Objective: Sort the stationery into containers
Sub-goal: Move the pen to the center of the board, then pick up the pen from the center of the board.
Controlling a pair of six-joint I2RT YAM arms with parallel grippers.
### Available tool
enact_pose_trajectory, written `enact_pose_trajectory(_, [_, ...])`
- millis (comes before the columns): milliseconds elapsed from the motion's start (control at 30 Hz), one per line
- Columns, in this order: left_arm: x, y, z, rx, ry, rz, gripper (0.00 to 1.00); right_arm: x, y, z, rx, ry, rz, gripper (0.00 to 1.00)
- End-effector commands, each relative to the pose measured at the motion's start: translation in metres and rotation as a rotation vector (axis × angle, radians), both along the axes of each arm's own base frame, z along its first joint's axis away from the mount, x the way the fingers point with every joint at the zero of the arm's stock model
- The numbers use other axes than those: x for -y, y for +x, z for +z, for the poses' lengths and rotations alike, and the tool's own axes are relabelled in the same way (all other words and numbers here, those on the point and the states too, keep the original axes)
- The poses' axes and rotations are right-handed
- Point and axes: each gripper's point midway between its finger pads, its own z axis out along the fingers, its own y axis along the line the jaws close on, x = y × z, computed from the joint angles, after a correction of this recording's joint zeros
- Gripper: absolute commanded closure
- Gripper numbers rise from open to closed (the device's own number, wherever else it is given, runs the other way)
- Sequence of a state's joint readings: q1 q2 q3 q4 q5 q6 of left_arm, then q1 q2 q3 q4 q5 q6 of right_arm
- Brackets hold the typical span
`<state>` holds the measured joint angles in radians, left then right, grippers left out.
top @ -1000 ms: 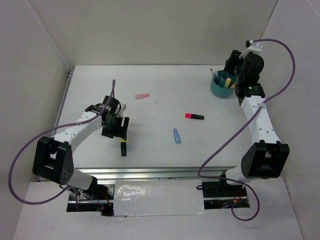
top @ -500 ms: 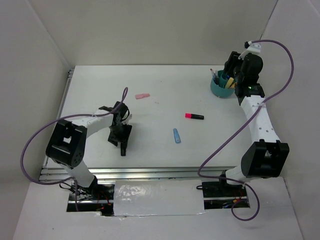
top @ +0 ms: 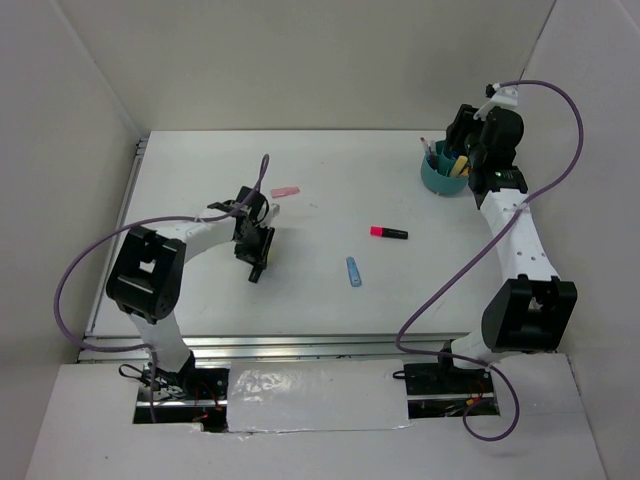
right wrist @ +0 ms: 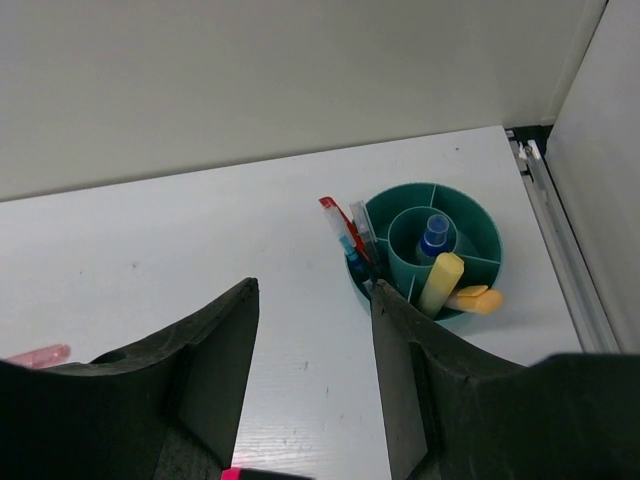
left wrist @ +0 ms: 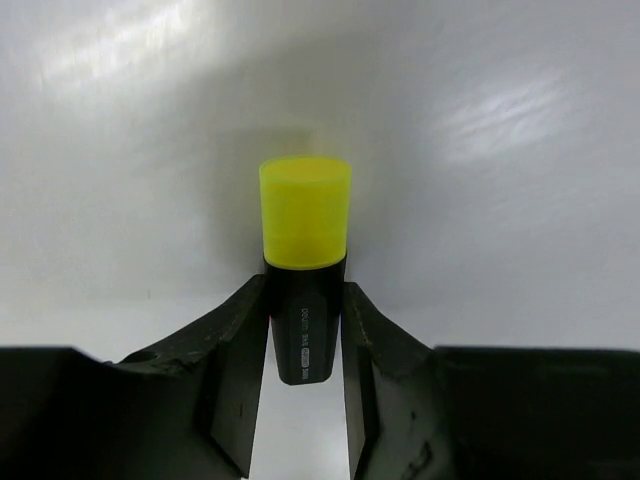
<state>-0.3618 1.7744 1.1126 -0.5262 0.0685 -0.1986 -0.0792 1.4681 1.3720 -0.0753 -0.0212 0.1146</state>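
Observation:
My left gripper (top: pixel 256 262) is shut on a yellow-capped black highlighter (left wrist: pixel 304 215), gripping its black barrel with the yellow cap pointing away, just above the white table. My right gripper (right wrist: pixel 313 300) is open and empty, hovering beside the teal organiser cup (right wrist: pixel 484 218), which shows at the back right in the top view (top: pixel 437 180). The cup holds a yellow marker (right wrist: pixel 441 282), an orange one (right wrist: pixel 476 298), a blue one (right wrist: pixel 434 232) and red pens (right wrist: pixel 336 218). On the table lie a pink eraser (top: pixel 285 190), a pink-black highlighter (top: pixel 388 233) and a blue marker (top: pixel 353 271).
White walls enclose the table at the back and both sides. A metal rail (top: pixel 134 170) runs along the left edge and another along the front (top: pixel 300 345). Purple cables loop over both arms.
My left gripper came down over the yellow highlighter near the front left, shut on it, and has moved it back and rightward. The right arm has hardly moved.

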Motion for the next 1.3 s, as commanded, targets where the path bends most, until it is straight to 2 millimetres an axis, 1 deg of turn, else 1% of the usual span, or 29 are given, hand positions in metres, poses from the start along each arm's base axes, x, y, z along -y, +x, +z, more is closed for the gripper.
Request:
enact_pose_trajectory(0, [0.027, 0.045, 0.011, 0.156, -0.087, -0.107, 0.55, -0.004, -0.002, 0.013, 0.043, 0.003, 0.017, 0.45])
enact_pose_trajectory(67, [0.030, 0.046, 0.006, 0.147, -0.091, -0.118, 0.45, -0.006, -0.003, 0.012, 0.041, 0.003, 0.022, 0.45])
enact_pose_trajectory(100, [0.029, 0.044, 0.002, 0.137, -0.090, -0.118, 0.29, -0.007, -0.003, 0.013, 0.043, 0.002, 0.027, 0.45])
enact_pose_trajectory(133, [0.028, 0.042, 0.000, 0.131, -0.084, -0.116, 0.23, -0.008, -0.004, 0.011, 0.038, 0.001, 0.032, 0.45])
enact_pose_trajectory(200, [0.023, 0.033, -0.008, 0.107, -0.070, -0.109, 0.16, -0.013, -0.007, 0.014, 0.044, -0.002, 0.047, 0.45])
enact_pose_trajectory(233, [0.020, 0.030, -0.009, 0.106, -0.059, -0.102, 0.15, -0.015, -0.008, 0.012, 0.041, -0.004, 0.056, 0.45])
enact_pose_trajectory(267, [0.016, 0.022, -0.016, 0.088, -0.051, -0.093, 0.15, -0.018, -0.010, 0.016, 0.050, -0.005, 0.063, 0.45])
enact_pose_trajectory(367, [0.011, 0.014, -0.021, 0.087, -0.040, -0.088, 0.20, -0.033, -0.016, 0.017, 0.052, 0.000, 0.112, 0.45])
enact_pose_trajectory(400, [0.010, 0.015, -0.021, 0.092, -0.037, -0.084, 0.26, -0.040, -0.018, 0.013, 0.043, 0.004, 0.134, 0.46])
enact_pose_trajectory(467, [0.006, 0.015, -0.024, 0.091, -0.012, -0.071, 0.32, -0.053, -0.024, 0.016, 0.043, 0.019, 0.169, 0.47])
enact_pose_trajectory(500, [0.000, 0.013, -0.029, 0.072, 0.019, -0.058, 0.39, -0.072, -0.028, 0.010, 0.024, 0.038, 0.209, 0.47])
enact_pose_trajectory(567, [-0.004, 0.010, -0.032, 0.055, 0.043, -0.043, 0.43, -0.086, -0.035, 0.010, 0.014, 0.060, 0.238, 0.46])
enact_pose_trajectory(600, [-0.006, 0.010, -0.032, 0.057, 0.051, -0.036, 0.44, -0.095, -0.040, 0.004, -0.013, 0.088, 0.256, 0.46])
enact_pose_trajectory(667, [-0.010, 0.004, -0.035, 0.055, 0.060, -0.036, 0.49, -0.116, -0.048, -0.001, -0.044, 0.125, 0.300, 0.43])
enact_pose_trajectory(700, [-0.010, 0.004, -0.032, 0.071, 0.054, -0.036, 0.51, -0.125, -0.053, -0.005, -0.071, 0.166, 0.318, 0.41])
enact_pose_trajectory(733, [-0.011, 0.000, -0.033, 0.066, 0.053, -0.037, 0.53, -0.140, -0.057, -0.007, -0.088, 0.187, 0.353, 0.39])
enact_pose_trajectory(767, [-0.008, -0.002, -0.032, 0.062, 0.039, -0.042, 0.60, -0.147, -0.060, -0.011, -0.105, 0.205, 0.370, 0.36])
enact_pose_trajectory(833, [-0.004, -0.002, -0.026, 0.075, 0.005, -0.048, 0.67, -0.162, -0.065, -0.017, -0.147, 0.266, 0.390, 0.34])
enact_pose_trajectory(867, [0.005, 0.000, -0.014, 0.100, -0.049, -0.062, 0.74, -0.172, -0.067, -0.023, -0.186, 0.307, 0.398, 0.31])
enact_pose_trajectory(900, [0.010, 0.003, -0.003, 0.126, -0.080, -0.070, 0.76, -0.176, -0.067, -0.025, -0.201, 0.329, 0.402, 0.30])
enact_pose_trajectory(967, [0.025, 0.011, 0.022, 0.194, -0.166, -0.087, 0.78, -0.191, -0.069, -0.034, -0.257, 0.373, 0.431, 0.30])
enact_pose_trajectory(1000, [0.032, 0.017, 0.049, 0.266, -0.215, -0.085, 0.78, -0.198, -0.071, -0.037, -0.286, 0.414, 0.444, 0.30])
enact_pose_trajectory(1033, [0.039, 0.022, 0.067, 0.311, -0.251, -0.091, 0.78, -0.204, -0.071, -0.043, -0.313, 0.435, 0.451, 0.31])
enact_pose_trajectory(1067, [0.048, 0.024, 0.093, 0.376, -0.297, -0.111, 0.78, -0.213, -0.073, -0.042, -0.329, 0.469, 0.467, 0.31])
enact_pose_trajectory(1100, [0.053, 0.024, 0.106, 0.403, -0.317, -0.111, 0.78, -0.220, -0.075, -0.042, -0.336, 0.480, 0.483, 0.31])
enact_pose_trajectory(1133, [0.059, 0.028, 0.125, 0.442, -0.341, -0.120, 0.79, -0.227, -0.077, -0.046, -0.354, 0.496, 0.498, 0.31])
enact_pose_trajectory(1167, [0.066, 0.025, 0.143, 0.479, -0.364, -0.138, 0.79, -0.239, -0.080, -0.042, -0.352, 0.514, 0.523, 0.31])
enact_pose_trajectory(1200, [0.072, 0.027, 0.159, 0.509, -0.386, -0.143, 0.79, -0.245, -0.083, -0.042, -0.360, 0.522, 0.540, 0.31])
enact_pose_trajectory(1267, [0.080, 0.022, 0.179, 0.543, -0.417, -0.164, 0.79, -0.260, -0.086, -0.042, -0.378, 0.551, 0.574, 0.31])
